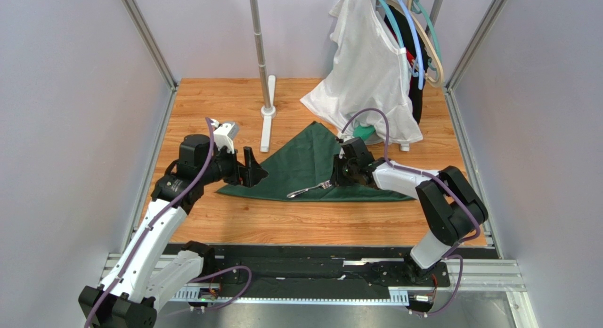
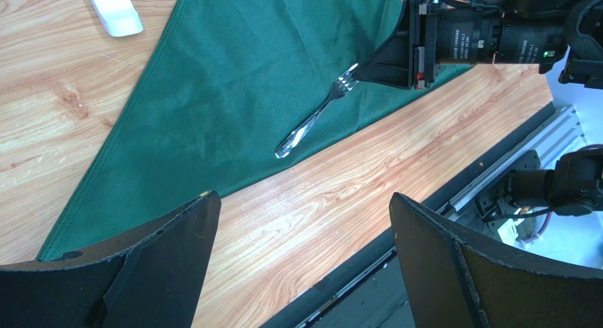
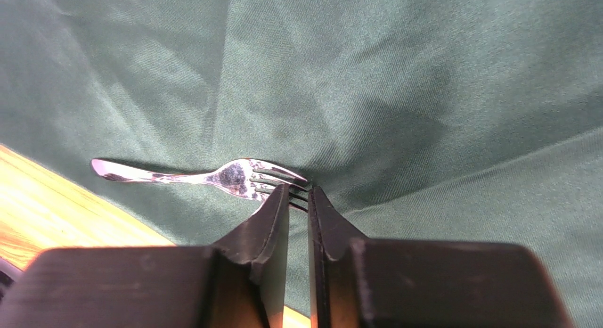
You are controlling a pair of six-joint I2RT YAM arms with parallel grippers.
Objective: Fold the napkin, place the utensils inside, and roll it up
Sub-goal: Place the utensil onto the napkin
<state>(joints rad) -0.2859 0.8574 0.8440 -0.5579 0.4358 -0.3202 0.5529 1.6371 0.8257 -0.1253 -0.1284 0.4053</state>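
The dark green napkin [image 1: 311, 162] lies flat on the wooden table as a folded triangle, long edge toward me. A silver fork [image 1: 309, 190] lies on it near that edge, handle to the left. My right gripper [image 1: 338, 174] is low at the fork's tines. In the right wrist view its jaws [image 3: 299, 194] stand all but shut, a thin slit between them, tips over the tines of the fork [image 3: 212, 176], not clasping it. My left gripper [image 1: 253, 171] is open and empty at the napkin's left corner; its view shows napkin [image 2: 233, 95] and fork [image 2: 311, 119].
A white garment [image 1: 368, 66] hangs on hangers at the back right, over a brighter green cloth [image 1: 364, 132]. A metal pole [image 1: 259, 45] with a white foot [image 1: 267, 130] stands behind the napkin. A black rail [image 1: 304, 268] runs along the near edge. Grey walls close both sides.
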